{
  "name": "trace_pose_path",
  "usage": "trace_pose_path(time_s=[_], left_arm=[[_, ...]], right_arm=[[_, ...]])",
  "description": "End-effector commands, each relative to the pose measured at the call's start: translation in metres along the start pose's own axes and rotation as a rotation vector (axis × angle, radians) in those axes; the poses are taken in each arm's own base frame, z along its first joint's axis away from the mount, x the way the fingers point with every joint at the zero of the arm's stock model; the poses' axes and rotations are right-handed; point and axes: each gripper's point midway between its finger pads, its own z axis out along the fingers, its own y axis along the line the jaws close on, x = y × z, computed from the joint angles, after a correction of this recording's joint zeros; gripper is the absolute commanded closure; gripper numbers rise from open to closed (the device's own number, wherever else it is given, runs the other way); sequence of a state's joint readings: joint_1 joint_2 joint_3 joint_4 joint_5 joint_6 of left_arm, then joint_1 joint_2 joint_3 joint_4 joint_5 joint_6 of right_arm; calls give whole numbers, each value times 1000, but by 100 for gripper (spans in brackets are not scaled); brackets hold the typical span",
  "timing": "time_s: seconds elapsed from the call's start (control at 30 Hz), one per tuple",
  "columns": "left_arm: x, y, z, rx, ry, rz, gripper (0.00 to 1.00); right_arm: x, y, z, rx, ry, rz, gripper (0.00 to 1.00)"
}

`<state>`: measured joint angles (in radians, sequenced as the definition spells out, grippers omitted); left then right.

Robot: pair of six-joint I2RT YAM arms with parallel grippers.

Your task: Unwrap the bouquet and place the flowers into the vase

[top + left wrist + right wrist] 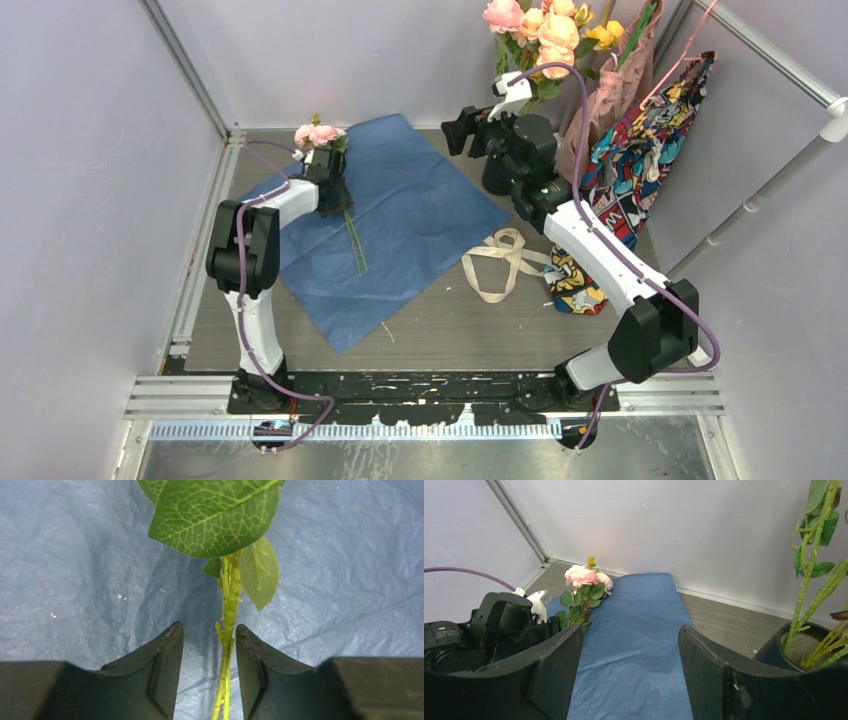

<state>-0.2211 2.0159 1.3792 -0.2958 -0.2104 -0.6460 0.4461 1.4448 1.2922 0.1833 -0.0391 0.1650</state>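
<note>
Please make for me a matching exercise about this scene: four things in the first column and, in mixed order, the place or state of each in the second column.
Column one:
1. blue paper
2. cream ribbon
3. vase
4. left fingers

Column two:
A. on either side of a green stem
B. lying loose on the bare table
C. spread out flat
D. has tall stalks standing in it

Pairs: 1-C, 2-B, 3-D, 4-A
</note>
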Motion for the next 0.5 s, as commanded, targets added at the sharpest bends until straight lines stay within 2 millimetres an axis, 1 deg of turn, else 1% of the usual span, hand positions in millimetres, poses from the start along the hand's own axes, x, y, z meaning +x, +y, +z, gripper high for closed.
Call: trace_pose_path(time_s=[0.0, 0.03, 0.13, 0.27, 0.33, 0.4, 0.43, 0.47], left_arm=[[-30, -18, -10, 55, -76, -5, 61], [-31, -18, -11, 55, -79, -5, 64], [-32, -19, -16, 63, -82, -5, 70], [-37, -21, -23, 74, -93, -8, 71], [-38, -21, -25, 77, -97, -7, 74], [-38, -20, -26, 75, -96, -5, 82], [-37, -20, -25, 74, -94, -4, 90], [-37, -20, -25, 72, -91, -3, 96]], right_arm=[[-18, 7, 2, -19, -69, 3, 26], [-18, 6, 2, -18, -68, 4, 26], [-16, 8, 3, -24, -61, 8, 26], [-13, 12, 4, -33, -53, 10, 26], [-10, 12, 5, -32, -49, 11, 26], [-8, 11, 5, -30, -45, 12, 26], [-7, 10, 5, -28, -43, 12, 26], [-6, 10, 6, -26, -40, 12, 26]])
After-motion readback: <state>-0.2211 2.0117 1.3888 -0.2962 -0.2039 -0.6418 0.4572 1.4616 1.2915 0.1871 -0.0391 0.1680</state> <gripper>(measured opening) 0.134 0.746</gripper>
